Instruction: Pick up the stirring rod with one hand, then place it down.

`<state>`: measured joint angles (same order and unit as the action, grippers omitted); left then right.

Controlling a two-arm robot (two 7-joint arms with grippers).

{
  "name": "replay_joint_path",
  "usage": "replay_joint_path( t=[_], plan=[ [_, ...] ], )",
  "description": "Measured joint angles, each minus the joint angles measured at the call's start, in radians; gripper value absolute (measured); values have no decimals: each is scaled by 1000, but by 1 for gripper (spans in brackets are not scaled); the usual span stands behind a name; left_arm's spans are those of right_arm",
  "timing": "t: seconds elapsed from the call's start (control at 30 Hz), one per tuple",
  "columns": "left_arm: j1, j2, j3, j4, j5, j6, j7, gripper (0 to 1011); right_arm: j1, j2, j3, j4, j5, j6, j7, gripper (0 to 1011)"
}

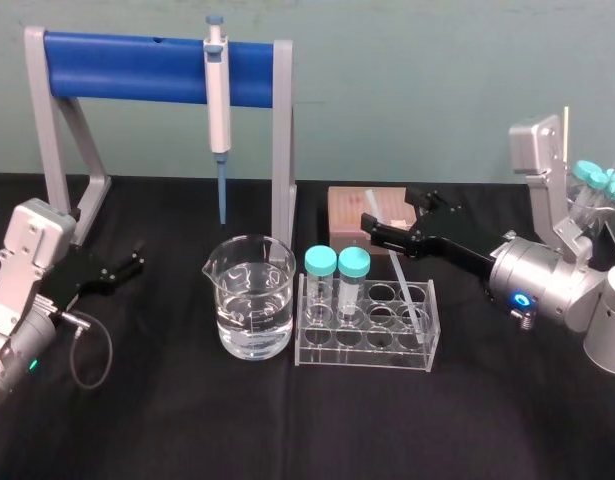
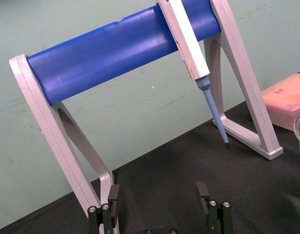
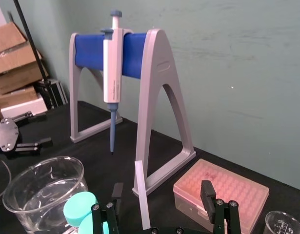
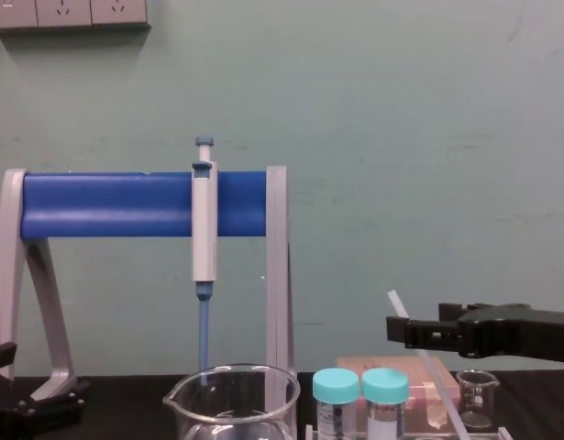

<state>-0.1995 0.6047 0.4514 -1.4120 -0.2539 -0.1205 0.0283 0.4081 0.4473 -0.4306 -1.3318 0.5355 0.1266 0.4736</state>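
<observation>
One arm is doing the work: the right gripper is hovering with its jaws spread wide on either side of the stirring rod, not touching it; the rod is standing tilted in the clear tube rack, its upper end leaning free above the rim, which is likely giving the jaws a bare length to close on; the left gripper is sitting parked at the table's left, jaws likewise apart, well apart from the rack
</observation>
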Motion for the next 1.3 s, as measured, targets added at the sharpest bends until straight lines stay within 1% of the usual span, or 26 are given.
replay_joint_path(
  t=[0.27, 0.37, 0.5, 1.03, 1.07, 1.13, 1.2, 1.27, 1.3],
  plan=[
    [0, 0, 0, 0, 0, 0, 0, 1000, 34, -18, -16, 48, -26, 2, 13, 1003],
    [0, 0, 0, 0, 0, 0, 0, 1000, 38, -22, -18, 55, -31, 2, 16, 1003],
    [0, 0, 0, 0, 0, 0, 0, 1000, 41, -23, -23, 58, -41, 3, 19, 1003],
    [0, 0, 0, 0, 0, 0, 0, 1000, 40, -23, -20, 58, -38, 3, 18, 995],
    [0, 0, 0, 0, 0, 0, 0, 1000, 40, -23, -20, 58, -37, 3, 18, 957],
    [0, 0, 0, 0, 0, 0, 0, 1000, 40, -23, -20, 58, -37, 3, 18, 931],
    [0, 0, 0, 0, 0, 0, 0, 1001, 39, -23, -20, 57, -37, 3, 17, 872],
    [0, 0, 0, 0, 0, 0, 0, 1000, 39, -23, -20, 57, -36, 3, 18, 838],
    [0, 0, 0, 0, 0, 0, 0, 1001, 39, -23, -19, 57, -36, 3, 17, 788]
  ],
)
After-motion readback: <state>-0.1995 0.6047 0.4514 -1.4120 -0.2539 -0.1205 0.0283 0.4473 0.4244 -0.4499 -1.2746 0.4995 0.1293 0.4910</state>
